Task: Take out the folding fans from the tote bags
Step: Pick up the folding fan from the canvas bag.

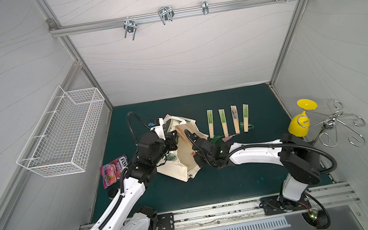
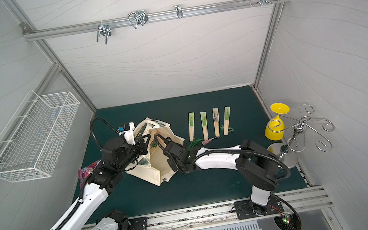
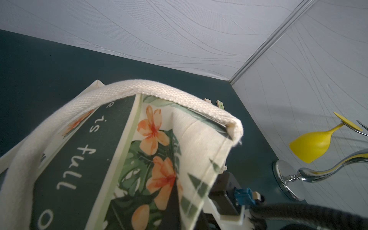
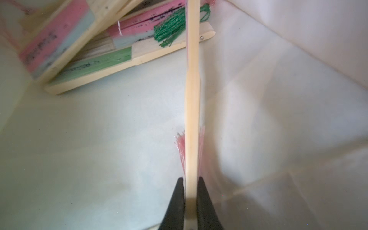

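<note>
Item: bamboo folding fan (image 4: 192,95), pink-tasselled, inside cream tote bag (image 1: 174,170). Right gripper (image 4: 190,180) pinches its rib end; left gripper (image 1: 174,137) clamps the tote's rim (mouth held open). Step: extraction. Next: lift clear, lay beside four fans (image 1: 223,120) on mat (image 1: 213,183). Other fans (image 4: 89,49) remain inside.

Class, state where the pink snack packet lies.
In a top view, the pink snack packet lies at the left edge of the green mat, between the wire basket and tote bag.
</note>
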Tool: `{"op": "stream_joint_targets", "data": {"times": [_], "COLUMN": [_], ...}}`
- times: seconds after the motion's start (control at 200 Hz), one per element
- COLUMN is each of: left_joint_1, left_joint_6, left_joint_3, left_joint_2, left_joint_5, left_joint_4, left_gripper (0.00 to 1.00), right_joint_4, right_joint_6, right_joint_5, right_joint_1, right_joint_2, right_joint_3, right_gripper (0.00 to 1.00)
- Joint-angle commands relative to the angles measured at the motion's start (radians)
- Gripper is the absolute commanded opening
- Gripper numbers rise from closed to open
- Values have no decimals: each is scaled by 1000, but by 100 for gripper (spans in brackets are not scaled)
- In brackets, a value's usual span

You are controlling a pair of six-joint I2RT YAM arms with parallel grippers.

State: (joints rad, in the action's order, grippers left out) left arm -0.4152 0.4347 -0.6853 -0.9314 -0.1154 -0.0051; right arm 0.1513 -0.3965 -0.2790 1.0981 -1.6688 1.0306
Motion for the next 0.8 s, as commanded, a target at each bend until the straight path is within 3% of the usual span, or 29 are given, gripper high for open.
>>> {"op": "stream_joint_targets", "data": {"times": [0.0,0.3,0.64,0.795], "left_joint_1": [-5,-4,-4,1], "left_joint_6": [6,1,6,5], "left_joint_3": [-33,-49,-57,-68], "left_joint_2": [0,-19,-37,-43], "left_joint_5": [41,73,58,64], "left_joint_4": [98,96,101,82], "left_gripper": [0,0,0,0], "right_joint_4": [14,113,375,503], "right_joint_6": [-25,-37,-137,-104], "right_joint_5": [78,220,131,293], "right_joint_1": [7,-12,-87,-174], "right_joint_2": [77,213,306,300], "right_joint_3": [-20,-43,42,140], "right_gripper": [0,0,0,0]}}
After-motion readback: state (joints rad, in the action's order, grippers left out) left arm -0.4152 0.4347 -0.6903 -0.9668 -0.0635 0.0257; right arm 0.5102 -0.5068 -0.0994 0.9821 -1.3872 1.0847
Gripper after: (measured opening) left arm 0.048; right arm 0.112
